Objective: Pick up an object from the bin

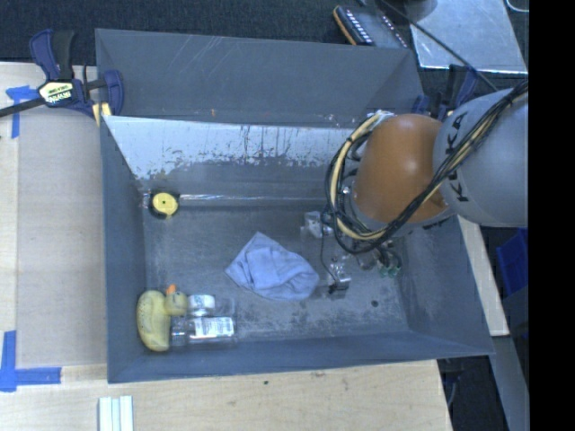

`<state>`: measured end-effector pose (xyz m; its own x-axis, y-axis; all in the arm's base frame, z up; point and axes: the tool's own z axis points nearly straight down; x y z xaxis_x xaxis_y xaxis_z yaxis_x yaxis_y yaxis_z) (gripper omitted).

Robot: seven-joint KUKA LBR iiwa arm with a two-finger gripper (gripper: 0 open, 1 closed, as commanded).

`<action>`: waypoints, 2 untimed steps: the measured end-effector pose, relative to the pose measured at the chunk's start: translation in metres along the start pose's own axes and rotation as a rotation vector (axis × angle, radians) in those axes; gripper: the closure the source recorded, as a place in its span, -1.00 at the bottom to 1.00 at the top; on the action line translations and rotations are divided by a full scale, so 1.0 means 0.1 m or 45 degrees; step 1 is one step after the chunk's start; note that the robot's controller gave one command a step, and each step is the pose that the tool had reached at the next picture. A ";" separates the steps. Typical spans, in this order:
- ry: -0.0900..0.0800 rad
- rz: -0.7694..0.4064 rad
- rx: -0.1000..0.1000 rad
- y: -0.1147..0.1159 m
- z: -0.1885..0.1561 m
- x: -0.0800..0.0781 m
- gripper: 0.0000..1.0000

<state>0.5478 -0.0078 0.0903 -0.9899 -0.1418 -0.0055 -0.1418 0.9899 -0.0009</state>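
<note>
My gripper (338, 282) hangs low over the bin floor right of the middle, below the arm's orange cover. A crumpled pale blue cloth (269, 272) lies on the floor in the middle of the bin. Its right edge is just left of the gripper, and I cannot tell whether the two touch. Nothing shows held in the gripper.
A yellow rubber duck (153, 320) lies in the front left corner, with two small clear bottles (205, 328) against its right side. A small yellow round thing (163, 205) rests at the back left by the wall. The arm fills the bin's right side.
</note>
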 end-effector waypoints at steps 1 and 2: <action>-0.006 0.086 0.000 0.28 0.16 -0.16 -1.00; -0.015 0.109 0.001 0.25 0.19 -0.26 1.00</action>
<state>0.5702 0.0206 0.0716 -0.9983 -0.0563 -0.0170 -0.0563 0.9984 -0.0006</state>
